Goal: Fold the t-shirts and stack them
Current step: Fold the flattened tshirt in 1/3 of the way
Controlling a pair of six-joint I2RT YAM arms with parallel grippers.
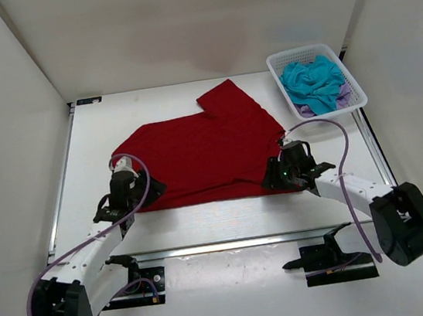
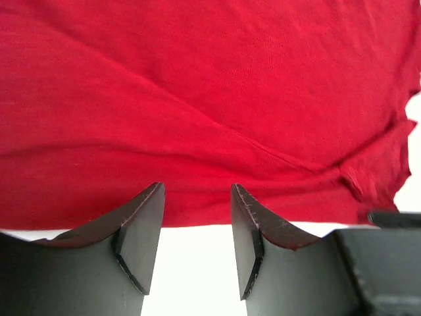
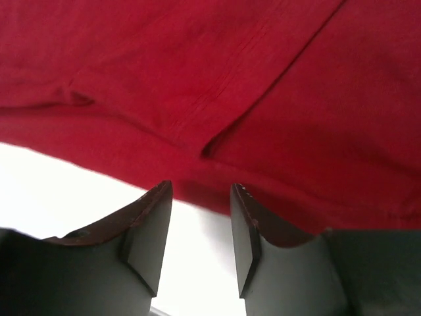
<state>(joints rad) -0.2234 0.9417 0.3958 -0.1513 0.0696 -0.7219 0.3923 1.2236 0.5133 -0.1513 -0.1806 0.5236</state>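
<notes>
The red t-shirt lies spread on the white table, one sleeve pointing to the back. My left gripper is open at the shirt's near left corner; in its wrist view the fingers stand just short of the red hem, holding nothing. My right gripper is open at the near right corner; its fingers also stop at the red hem. The teal-blue t-shirt and the lavender t-shirt lie crumpled in the white basket at the back right.
White walls enclose the table on three sides. A metal rail runs across the near side between the arm bases. Purple cables loop from both arms.
</notes>
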